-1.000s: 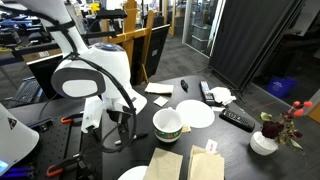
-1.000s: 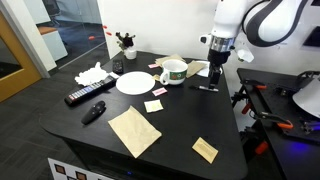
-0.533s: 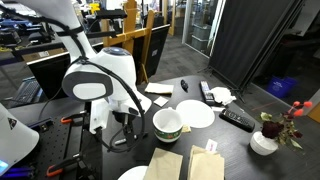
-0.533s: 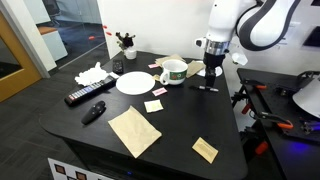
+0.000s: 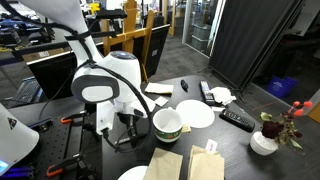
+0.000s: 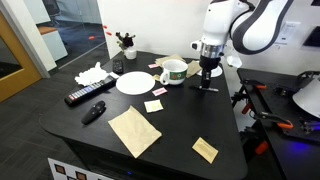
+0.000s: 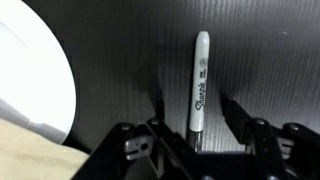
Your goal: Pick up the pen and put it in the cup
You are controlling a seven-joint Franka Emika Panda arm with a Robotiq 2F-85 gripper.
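Note:
The pen (image 7: pixel 199 85), a slim marker with a pale barrel and a dark end, lies flat on the black table. In the wrist view it runs lengthwise between my two fingers. My gripper (image 7: pixel 195 115) is open, one finger on each side of the pen, not touching it. In an exterior view the gripper (image 6: pixel 206 78) hangs low over the pen (image 6: pixel 206 88), just beside the cup (image 6: pixel 175 71). The cup is squat and white with a greenish rim band and also shows in an exterior view (image 5: pixel 167 124), where the gripper (image 5: pixel 127 132) is next to it.
A flat white plate (image 6: pixel 133 82) lies beside the cup. A black remote (image 6: pixel 88 95), a stubby black object (image 6: pixel 93 112), brown napkins (image 6: pixel 134 130), sticky notes (image 6: pixel 153 105) and a flower vase (image 6: pixel 125 45) stand on the table. The table's edge (image 6: pixel 236 120) is near the gripper.
The arm has come down and shifted toward the cup, bringing the open gripper lower over the pen. The pen and cup have not moved.

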